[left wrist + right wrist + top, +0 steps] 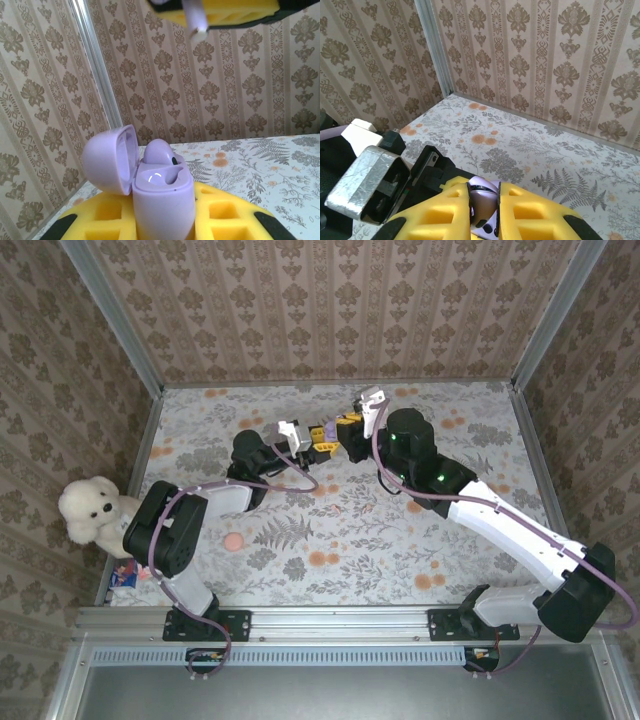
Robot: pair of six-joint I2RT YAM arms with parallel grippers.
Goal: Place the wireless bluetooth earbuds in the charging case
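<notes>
**Item 1. charging case** (162, 202): lilac, glossy, no legible marking on the faces in view. It stands upright, clamped between the yellow pads of the left claw (320, 437), held up over the far middle of the worktop (400, 530). Its lid (107, 157) is hinged open to the left.

**Item 2. first earbud** (159, 151): lilac, seated in the case's far well, with its rounded head above the rim. The well beside it shows a bright, bare hollow.

**Item 3. second earbud** (481, 192): lilac, pinched between the yellow pads of the right claw (484, 201), which is closed on it. From the left wrist its stem hangs down, above the open case and apart from it.

**Item 4. surroundings**
- Worktop with a floral print of grey ferns and orange blooms.
- Walls (330, 310) papered in beige damask stripes, with an aluminium frame post (97, 70) in the far-left corner.
- White plush toy (88, 508) at the left edge.
- Small packet (124, 577) just beneath the toy, red and blue. It may carry print, too small to read.
- Orange ball (232, 541) on the worktop, near the left arm's elbow.
- Silver-taped housing (367, 182) on black hardware, just left of the right claw, blocking that corner of the right wrist view.
</notes>
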